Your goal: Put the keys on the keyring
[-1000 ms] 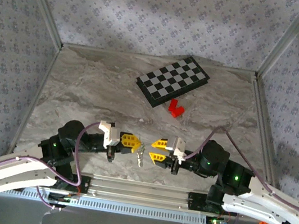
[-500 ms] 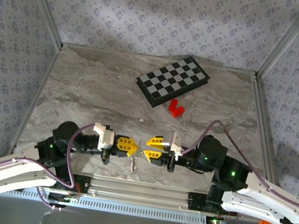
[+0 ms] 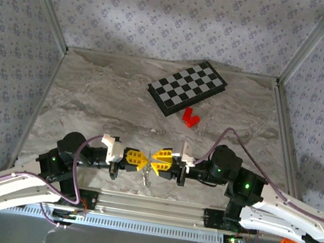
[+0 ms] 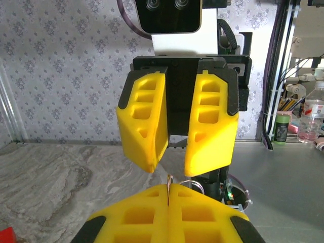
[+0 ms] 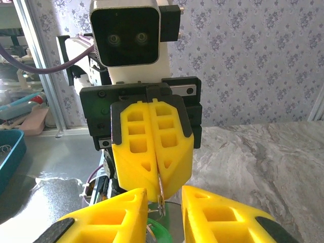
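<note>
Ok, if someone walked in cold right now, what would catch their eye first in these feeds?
Two yellow grippers meet nose to nose at the near edge of the marble-patterned table: the left gripper is shut on a thin silvery metal strip, and the right gripper faces it with jaws apart. Farther back lie a black-and-white checkered board and, on its near side, a small red block.

Marble table [image 3: 85, 103] open at both sides; checkered board [image 3: 187, 88], red block [image 3: 191, 119] fill far middle; left gripper [image 3: 144, 160], right gripper [image 3: 154, 161] almost touch, near edge.
</note>
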You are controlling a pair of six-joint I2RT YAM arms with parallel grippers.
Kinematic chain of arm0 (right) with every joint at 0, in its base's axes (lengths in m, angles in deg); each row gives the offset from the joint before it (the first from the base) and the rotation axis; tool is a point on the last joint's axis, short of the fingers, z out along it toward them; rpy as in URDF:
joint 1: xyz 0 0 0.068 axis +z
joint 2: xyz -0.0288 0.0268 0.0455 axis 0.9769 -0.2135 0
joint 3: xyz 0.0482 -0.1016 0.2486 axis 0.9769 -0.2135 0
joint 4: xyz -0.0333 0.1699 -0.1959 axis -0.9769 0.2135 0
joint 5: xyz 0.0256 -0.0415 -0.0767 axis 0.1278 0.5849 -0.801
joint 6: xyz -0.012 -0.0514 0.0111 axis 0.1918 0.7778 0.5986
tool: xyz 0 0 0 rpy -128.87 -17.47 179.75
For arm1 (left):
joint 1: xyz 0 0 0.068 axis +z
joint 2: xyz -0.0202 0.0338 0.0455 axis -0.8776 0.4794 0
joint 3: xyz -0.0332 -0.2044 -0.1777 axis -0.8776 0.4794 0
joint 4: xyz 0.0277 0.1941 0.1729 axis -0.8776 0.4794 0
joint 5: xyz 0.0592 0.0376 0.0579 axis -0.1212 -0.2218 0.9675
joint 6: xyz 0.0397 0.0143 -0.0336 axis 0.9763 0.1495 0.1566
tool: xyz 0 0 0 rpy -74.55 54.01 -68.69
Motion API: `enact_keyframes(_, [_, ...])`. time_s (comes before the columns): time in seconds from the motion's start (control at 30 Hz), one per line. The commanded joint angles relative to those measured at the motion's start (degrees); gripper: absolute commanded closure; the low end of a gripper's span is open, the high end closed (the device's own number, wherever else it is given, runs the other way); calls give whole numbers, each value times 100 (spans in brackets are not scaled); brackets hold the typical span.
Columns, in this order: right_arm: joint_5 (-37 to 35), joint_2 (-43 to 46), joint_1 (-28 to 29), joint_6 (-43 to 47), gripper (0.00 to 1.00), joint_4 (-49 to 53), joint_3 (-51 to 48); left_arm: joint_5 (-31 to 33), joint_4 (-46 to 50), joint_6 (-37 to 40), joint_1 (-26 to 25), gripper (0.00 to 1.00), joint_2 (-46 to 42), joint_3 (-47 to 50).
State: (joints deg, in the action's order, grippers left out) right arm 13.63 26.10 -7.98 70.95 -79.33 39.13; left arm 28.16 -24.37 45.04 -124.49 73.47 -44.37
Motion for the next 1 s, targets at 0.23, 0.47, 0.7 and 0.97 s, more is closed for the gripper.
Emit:
enact_keyframes(0.23, [-67, -124, 35, -99, 76, -67, -135, 23, -57, 101, -23, 100, -86, -133])
enact_keyframes(0.47, [-106, -170, 27, -57, 79, -60, -175, 37, -57, 105, -23, 100, -69, -145])
enact_keyframes(0.7, [-97, -182, 17, -46, 86, -77, -169, 70, 50, 141, -24, 100, -68, -169])
enact_keyframes(0.97, [-262, -175, 1, -38, 100, 176, -96, 76, 580, 328, -24, 100, -7, -355])
